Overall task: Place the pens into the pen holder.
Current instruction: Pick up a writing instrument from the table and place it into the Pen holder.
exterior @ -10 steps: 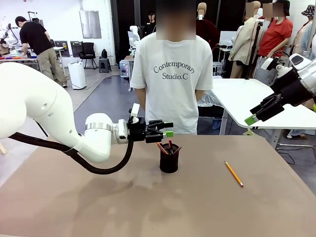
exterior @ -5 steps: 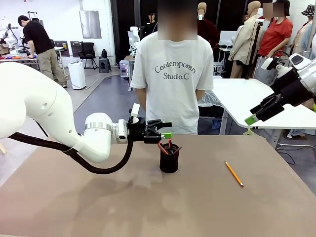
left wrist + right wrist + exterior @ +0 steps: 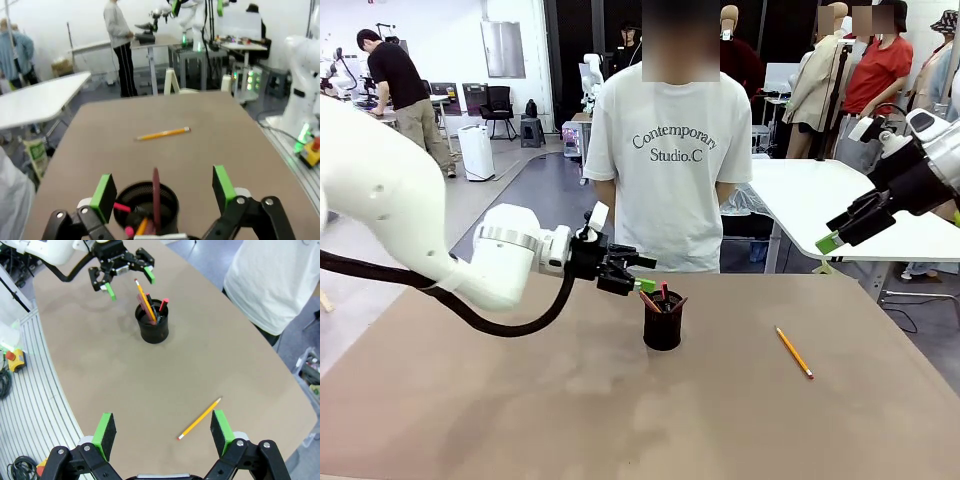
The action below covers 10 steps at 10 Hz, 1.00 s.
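The pen holder (image 3: 663, 323), a black mesh cup, stands mid-table with pens (image 3: 660, 296) sticking up out of it. My left gripper (image 3: 645, 274) hovers just left of and above its rim, open and holding nothing. In the left wrist view the pen holder (image 3: 145, 202) sits low between the green pads (image 3: 104, 197), with a dark red pen (image 3: 156, 197) inside. A yellow pencil (image 3: 794, 352) lies flat on the table to the right. My right gripper (image 3: 840, 232) hangs high at the right, open. From there I see the pencil (image 3: 200, 418), the holder (image 3: 152, 324) and the left gripper (image 3: 122, 275).
A person in a white T-shirt (image 3: 668, 150) stands at the table's far edge, hands behind the back. The brown table (image 3: 520, 400) has bare room on the left and at the front. A white table (image 3: 820, 200) stands behind at the right.
My left gripper has drawn back to the left, away from above the holder, and tilted slightly downward. The right arm and the pencil on the table have not moved.
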### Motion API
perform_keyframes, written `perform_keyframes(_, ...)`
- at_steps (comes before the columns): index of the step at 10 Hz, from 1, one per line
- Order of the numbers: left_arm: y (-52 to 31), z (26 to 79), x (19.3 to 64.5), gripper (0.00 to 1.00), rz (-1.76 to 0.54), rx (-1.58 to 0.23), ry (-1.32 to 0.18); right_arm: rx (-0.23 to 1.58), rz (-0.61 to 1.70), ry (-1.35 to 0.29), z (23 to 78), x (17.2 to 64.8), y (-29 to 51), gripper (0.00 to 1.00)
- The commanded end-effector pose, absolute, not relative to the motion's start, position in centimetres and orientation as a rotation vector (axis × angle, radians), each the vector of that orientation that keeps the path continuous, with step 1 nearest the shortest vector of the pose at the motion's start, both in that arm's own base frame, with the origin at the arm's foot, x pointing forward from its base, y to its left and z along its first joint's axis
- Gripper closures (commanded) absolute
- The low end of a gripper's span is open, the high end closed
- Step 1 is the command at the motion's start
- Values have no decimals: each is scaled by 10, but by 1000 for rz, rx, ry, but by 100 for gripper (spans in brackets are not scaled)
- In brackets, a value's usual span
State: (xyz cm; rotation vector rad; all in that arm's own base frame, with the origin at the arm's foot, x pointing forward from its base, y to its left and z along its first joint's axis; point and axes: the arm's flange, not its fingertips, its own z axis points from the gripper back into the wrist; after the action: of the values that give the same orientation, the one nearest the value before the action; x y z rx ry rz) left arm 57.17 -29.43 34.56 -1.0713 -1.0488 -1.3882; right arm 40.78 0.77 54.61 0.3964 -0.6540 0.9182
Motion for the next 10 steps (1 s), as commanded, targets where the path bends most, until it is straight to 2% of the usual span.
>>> perform_keyframes(1, -276, 365, 550, 0, -1414, -977, -885, 410, 924, -666, 547, 409, 7, 0)
perform_keyframes(2, -266, 373, 542, 0, -1417, -995, -809, 410, 924, -666, 547, 409, 7, 0)
perform_keyframes(6, -228, 392, 516, 0, -1377, -768, -589, 410, 924, -666, 547, 409, 7, 0)
perform_keyframes(8, -203, 404, 511, 0, -1303, -681, -658, 410, 924, -666, 547, 409, 7, 0)
perform_keyframes(10, -178, 424, 502, 0, -1248, -565, -788, 410, 924, -666, 547, 409, 7, 0)
